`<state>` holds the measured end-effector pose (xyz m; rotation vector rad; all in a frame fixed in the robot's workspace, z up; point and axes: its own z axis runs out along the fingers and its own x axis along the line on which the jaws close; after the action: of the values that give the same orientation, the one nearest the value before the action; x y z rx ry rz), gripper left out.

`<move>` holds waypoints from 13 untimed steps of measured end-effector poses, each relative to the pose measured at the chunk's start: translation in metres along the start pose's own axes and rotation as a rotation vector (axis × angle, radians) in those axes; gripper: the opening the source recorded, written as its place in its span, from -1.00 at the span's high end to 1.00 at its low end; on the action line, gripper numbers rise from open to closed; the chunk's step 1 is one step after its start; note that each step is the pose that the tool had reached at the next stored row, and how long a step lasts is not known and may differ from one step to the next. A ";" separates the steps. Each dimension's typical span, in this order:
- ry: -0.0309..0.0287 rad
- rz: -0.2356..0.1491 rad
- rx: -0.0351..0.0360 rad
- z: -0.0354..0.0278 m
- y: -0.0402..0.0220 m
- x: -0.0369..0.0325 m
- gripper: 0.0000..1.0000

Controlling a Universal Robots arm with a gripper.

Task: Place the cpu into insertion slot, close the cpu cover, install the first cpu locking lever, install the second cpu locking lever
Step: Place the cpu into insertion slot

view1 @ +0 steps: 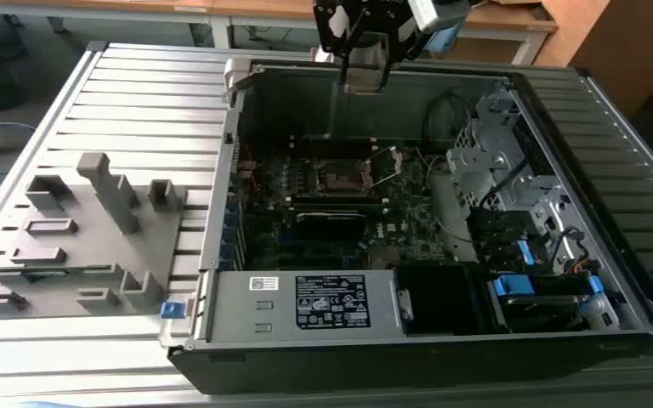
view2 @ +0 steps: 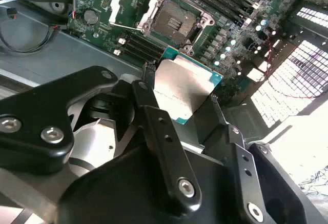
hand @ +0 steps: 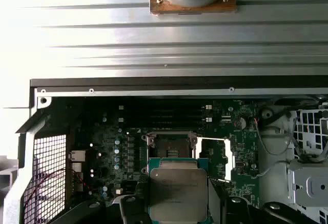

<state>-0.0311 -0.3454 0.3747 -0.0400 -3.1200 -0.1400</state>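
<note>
Cpu [view2: 187, 88], its dull grey top plain in both wrist views, is pinched by two opposite edges between the fingers of the gripper [view2: 182, 101]. In the exterior view the gripper hangs at the upper middle of the frame, above the far wall of the open computer case [view1: 417, 365]. Well below the chip, the insertion slot [hand: 170, 144] lies bare on the motherboard. The cpu cover [hand: 212, 140] is swung open just beside it. The case rests on a slatted metal worktop [view1: 133, 102].
</note>
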 end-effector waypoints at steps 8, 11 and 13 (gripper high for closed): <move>-0.0001 0.000 0.0000 0.0011 -0.0001 0.0001 -0.08; -0.0001 0.000 0.0000 0.0014 -0.0001 0.0002 -0.08; -0.0001 0.000 0.0000 0.0015 -0.0001 0.0002 -0.08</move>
<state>-0.0313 -0.3454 0.3732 -0.0400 -3.1201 -0.1400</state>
